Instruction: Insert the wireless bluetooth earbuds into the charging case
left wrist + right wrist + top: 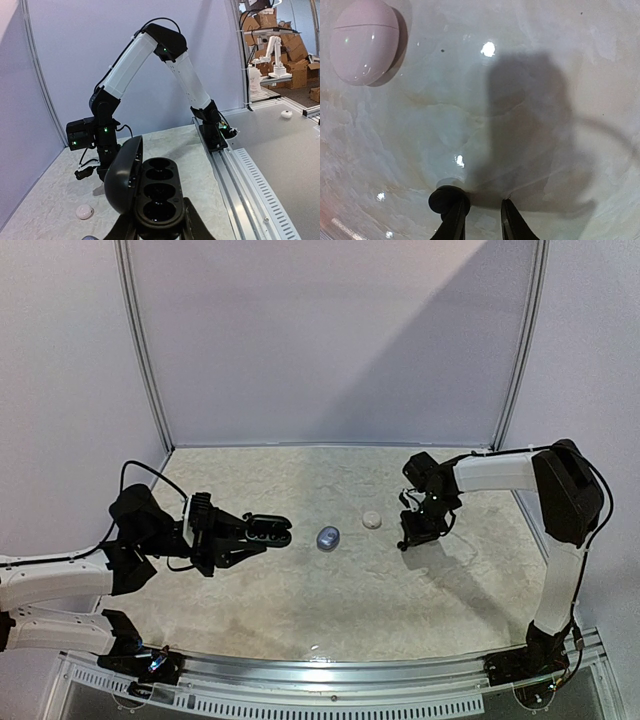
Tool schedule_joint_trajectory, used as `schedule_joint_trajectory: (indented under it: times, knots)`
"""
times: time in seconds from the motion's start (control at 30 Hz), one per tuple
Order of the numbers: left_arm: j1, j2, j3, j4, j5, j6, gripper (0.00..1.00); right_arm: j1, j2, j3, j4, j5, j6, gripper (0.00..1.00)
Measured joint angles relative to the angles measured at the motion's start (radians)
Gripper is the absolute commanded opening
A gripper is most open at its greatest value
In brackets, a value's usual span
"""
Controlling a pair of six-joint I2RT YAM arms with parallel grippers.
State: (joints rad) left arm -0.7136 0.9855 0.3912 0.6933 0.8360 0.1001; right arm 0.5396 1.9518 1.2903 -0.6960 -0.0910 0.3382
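The black charging case [157, 192] is up off the table [300, 600], in front of the left arm and left of the table's middle. Its long axis runs out from the left gripper [158, 221] toward the right arm [145, 55]. Its lid stands open along one long side, on the left in the wrist view, and a row of round wells faces back toward that camera. The left jaws are clamped on the case's near end, one finger on each side.

The right gripper [480, 205] points down at the table on the right side, with its jaws only narrowly apart and bare tabletop between them. A small round black earbud [447, 196] sits against the tip of one finger, outside the gap; whether it is pinned cannot be told.

A closed white case [365, 41] and a glossy blue case [328, 537] lie between the two grippers, just apart from each other. The table is pale and marbled with glossy highlights, backed by plain lilac wall panels [330, 340] and edged by a metal rail [250, 170]. Cardboard boxes [292, 47] are stacked in the room beyond
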Motion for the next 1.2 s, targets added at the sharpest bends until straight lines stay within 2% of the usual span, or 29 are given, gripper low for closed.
schedule_joint_trajectory:
  times: [0.5, 0.7, 1.0, 1.2]
  knots:
    - [0.0, -0.01, -0.002, -0.012, -0.017, 0.0, 0.0, 0.068, -0.006, 0.001, 0.023, -0.023, 0.048, 0.24]
    - [0.0, -0.011, -0.002, -0.018, -0.019, 0.0, 0.0, 0.108, -0.008, 0.002, 0.04, -0.078, 0.069, 0.24]
    - [0.0, -0.013, -0.01, -0.02, -0.031, 0.0, 0.0, 0.14, -0.008, 0.002, 0.053, -0.106, 0.094, 0.05]
    - [0.0, -0.021, -0.013, -0.026, -0.034, -0.001, 0.0, 0.14, -0.008, 0.002, 0.054, -0.103, 0.095, 0.08]
